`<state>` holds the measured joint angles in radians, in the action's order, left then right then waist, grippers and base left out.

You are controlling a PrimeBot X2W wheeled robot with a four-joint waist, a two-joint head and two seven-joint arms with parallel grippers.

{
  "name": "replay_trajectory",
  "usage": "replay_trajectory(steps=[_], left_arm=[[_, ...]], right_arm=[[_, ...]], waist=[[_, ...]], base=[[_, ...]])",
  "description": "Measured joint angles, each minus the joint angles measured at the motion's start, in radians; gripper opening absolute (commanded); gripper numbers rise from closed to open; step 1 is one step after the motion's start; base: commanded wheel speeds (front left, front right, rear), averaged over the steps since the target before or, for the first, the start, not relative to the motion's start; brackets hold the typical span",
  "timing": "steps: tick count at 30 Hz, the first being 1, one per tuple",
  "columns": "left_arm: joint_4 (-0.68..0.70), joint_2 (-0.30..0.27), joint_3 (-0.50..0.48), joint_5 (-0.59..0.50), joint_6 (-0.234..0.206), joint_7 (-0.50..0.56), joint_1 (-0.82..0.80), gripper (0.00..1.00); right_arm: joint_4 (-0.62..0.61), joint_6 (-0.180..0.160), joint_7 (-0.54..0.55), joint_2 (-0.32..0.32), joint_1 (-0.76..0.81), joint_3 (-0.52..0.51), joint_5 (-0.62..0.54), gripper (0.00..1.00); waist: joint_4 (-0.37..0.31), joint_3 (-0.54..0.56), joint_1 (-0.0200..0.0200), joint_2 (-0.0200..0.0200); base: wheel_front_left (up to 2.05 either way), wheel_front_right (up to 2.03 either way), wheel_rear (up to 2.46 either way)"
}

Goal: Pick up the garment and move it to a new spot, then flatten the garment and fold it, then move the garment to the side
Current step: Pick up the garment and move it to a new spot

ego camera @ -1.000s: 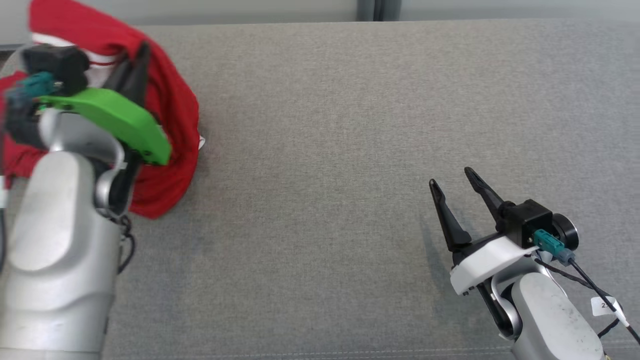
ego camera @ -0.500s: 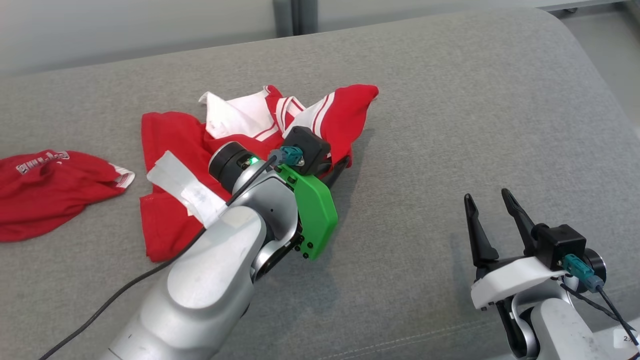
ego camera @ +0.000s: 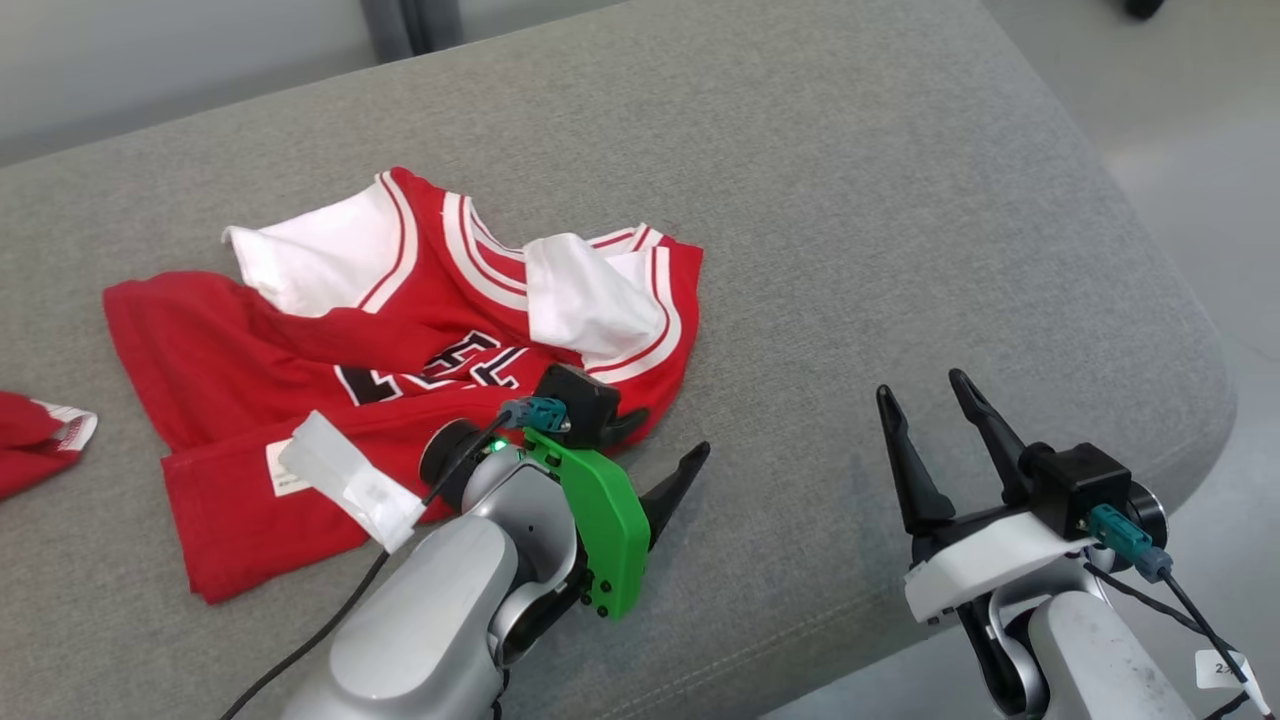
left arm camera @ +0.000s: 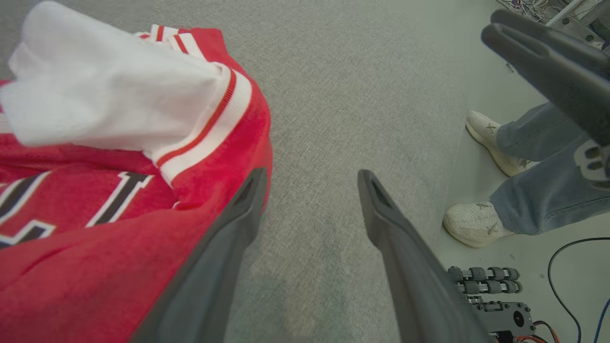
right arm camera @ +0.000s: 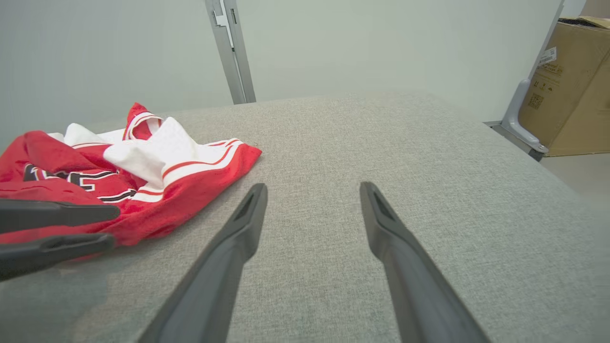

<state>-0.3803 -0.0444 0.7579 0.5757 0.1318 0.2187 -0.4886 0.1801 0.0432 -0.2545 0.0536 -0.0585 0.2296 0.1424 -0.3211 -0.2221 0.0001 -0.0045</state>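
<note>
A second red cloth (ego camera: 35, 445) lies at the grey surface's (ego camera: 850, 200) far left, and a person's shoes (left arm camera: 476, 224) stand on the floor beyond its edge. The red jersey (ego camera: 200, 350) lies rumpled left of centre, with bare room to its right. The left pincer (ego camera: 655, 450) gapes wide and empty, one finger at the jersey's edge. The right pincer (ego camera: 922, 387) gapes empty over bare surface.
</note>
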Motion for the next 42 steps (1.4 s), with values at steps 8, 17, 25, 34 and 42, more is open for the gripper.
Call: replay_trajectory(steps=[8,17,25,34,42], left_arm=[[0.050,-0.001,-0.058,0.005,-0.004,-0.102,-0.004,1.00],[0.095,-0.068,-0.151,-0.023,-0.077,-0.177,0.013,1.00],[0.080,-0.141,-0.206,-0.024,-0.121,-0.193,0.101,1.00],[0.031,-0.169,-0.222,-0.019,-0.123,-0.193,0.101,1.00],[-0.028,-0.200,-0.240,-0.013,-0.121,-0.183,0.096,1.00]], right_arm=[[0.001,0.019,0.000,0.004,-0.099,0.021,-0.038,1.00],[0.156,0.045,0.004,0.013,-0.239,0.102,-0.093,1.00],[0.262,0.059,0.065,0.021,-0.340,0.109,-0.094,1.00],[0.331,0.063,0.079,0.039,-0.414,0.106,-0.093,1.00],[0.389,0.071,0.078,0.029,-0.447,0.142,-0.090,1.00]], waist=[[-0.006,-0.027,0.0000,0.0000],[0.094,-0.011,0.0000,0.0000],[0.200,0.000,0.0000,0.0000],[0.318,-0.008,0.0000,0.0000],[0.357,-0.023,0.0000,0.0000]], base=[[0.00,0.00,0.00],[0.00,0.00,0.00],[0.00,0.00,0.00],[0.00,0.00,0.00],[0.00,0.00,0.00]])
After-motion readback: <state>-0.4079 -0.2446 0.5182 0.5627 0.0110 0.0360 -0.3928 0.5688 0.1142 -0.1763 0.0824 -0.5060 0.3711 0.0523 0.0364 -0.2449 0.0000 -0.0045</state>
